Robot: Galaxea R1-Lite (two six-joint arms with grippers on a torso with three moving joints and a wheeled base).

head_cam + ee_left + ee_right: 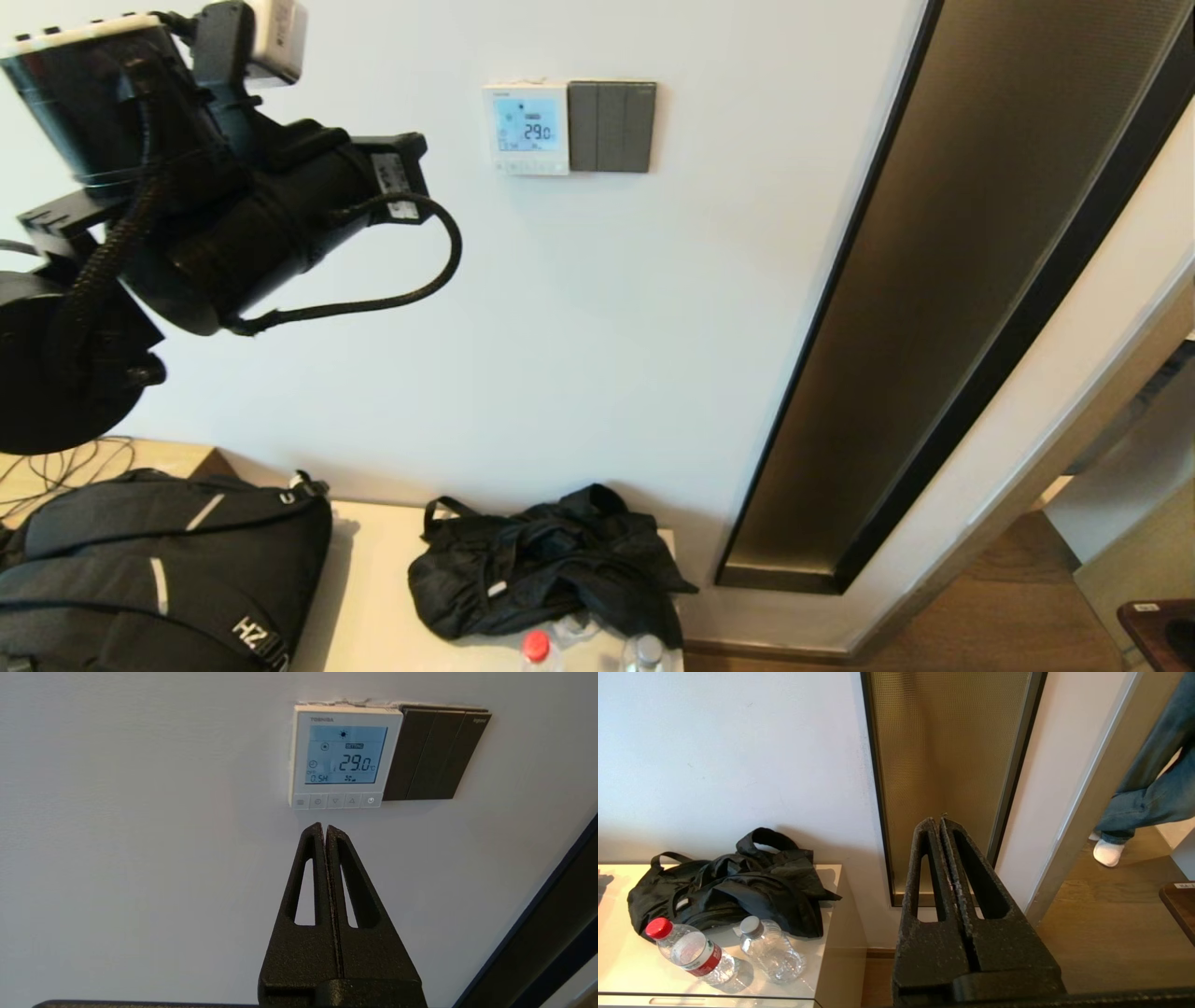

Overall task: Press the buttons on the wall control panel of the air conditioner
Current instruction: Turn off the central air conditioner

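Note:
The white wall control panel hangs on the wall, its lit screen reading 29.0. In the left wrist view the panel has a row of small buttons along its lower edge. My left gripper is shut and empty, its tips a little below the button row and apart from the panel. My left arm is raised at the left of the head view; its fingers do not show there. My right gripper is shut and empty, parked low, facing the wall and a brown panel.
A dark grey switch plate adjoins the control panel on its right. Below stands a cabinet with a backpack, a black bag and two water bottles. A tall brown panel and a doorway are at right. A person's legs stand there.

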